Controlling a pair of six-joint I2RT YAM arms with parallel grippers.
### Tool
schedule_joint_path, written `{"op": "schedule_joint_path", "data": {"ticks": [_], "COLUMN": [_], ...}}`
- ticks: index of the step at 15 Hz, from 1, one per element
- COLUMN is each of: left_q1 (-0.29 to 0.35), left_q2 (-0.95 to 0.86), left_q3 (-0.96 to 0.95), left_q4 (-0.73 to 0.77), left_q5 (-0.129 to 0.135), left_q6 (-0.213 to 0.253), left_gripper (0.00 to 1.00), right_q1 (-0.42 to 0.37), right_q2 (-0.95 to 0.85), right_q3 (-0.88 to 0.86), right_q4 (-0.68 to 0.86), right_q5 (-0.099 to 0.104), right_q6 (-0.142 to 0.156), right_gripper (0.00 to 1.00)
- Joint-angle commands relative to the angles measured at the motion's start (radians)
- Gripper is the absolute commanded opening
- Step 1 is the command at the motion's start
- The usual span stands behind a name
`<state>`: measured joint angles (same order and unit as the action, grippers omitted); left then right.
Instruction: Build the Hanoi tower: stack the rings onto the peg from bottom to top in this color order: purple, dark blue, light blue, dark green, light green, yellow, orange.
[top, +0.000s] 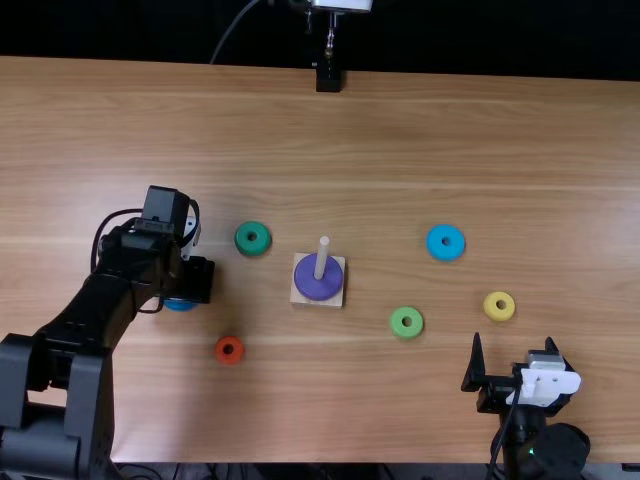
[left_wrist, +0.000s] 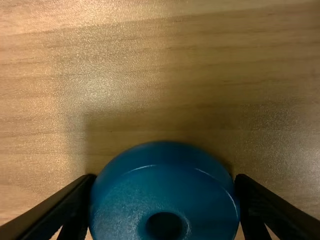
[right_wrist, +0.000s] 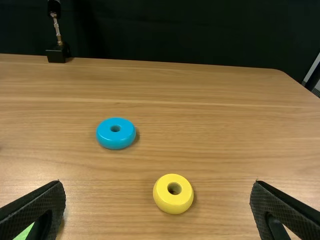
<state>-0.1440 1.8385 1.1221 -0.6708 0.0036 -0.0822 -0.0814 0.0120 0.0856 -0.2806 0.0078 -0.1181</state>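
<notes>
Gripping the dark blue ring (left_wrist: 122, 200), the left gripper (left_wrist: 166, 179) required a level lift, then centring over the peg (top: 323, 252). The right gripper (top: 514, 340) stood spread, unladen.

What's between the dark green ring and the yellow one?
In the top view, the base with the purple ring on its peg; the light green ring lies off that line.

Has, left of the flat, round purple ring (top: 310, 287), a black left arm (top: 110, 298) with chunky dark grey housings (top: 90, 410) and a looping thin black cable (top: 112, 215). Has, right of the ring, a black right arm (top: 523, 425) with a white plate (top: 548, 386), rounded black motor housing (top: 562, 452) and tapering, fine-textured black fingers (right_wrist: 282, 207).
</notes>
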Motion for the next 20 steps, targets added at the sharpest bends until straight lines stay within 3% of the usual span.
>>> {"op": "schedule_joint_path", "data": {"ticks": [1,4,10,15,20], "left_q1": [0.007,0.011,0.007,-0.009,-0.081], "left_q2": [0.022,0.018,-0.051,-0.068,-0.047], "left_q3": [-0.047,-0.012,0.243,0.459,0.742], "left_q4": [-0.001,-0.025,-0.371,-0.553,-0.761], "left_q5": [0.033,0.033,0.035,0.035,0.035], "left_q6": [0.003,0.003,-0.002,-0.01,-0.017], "left_gripper": [0.0,0.0,0.0,0.0,0.0], "right_q1": [0.0,0.0,-0.001,0.0,0.0], "right_q2": [-0.012,-0.012,-0.012,-0.012,-0.012], "right_q3": [-0.07,-0.07,-0.07,-0.07,-0.07], "right_q4": [-0.07,-0.07,-0.07,-0.07,-0.07], "right_q5": [0.0,0.0,0.0,0.0,-0.002], "right_q6": [0.0,0.0,0.0,0.0,0.0], "right_gripper": [1.0,1.0,1.0,1.0,1.0]}}
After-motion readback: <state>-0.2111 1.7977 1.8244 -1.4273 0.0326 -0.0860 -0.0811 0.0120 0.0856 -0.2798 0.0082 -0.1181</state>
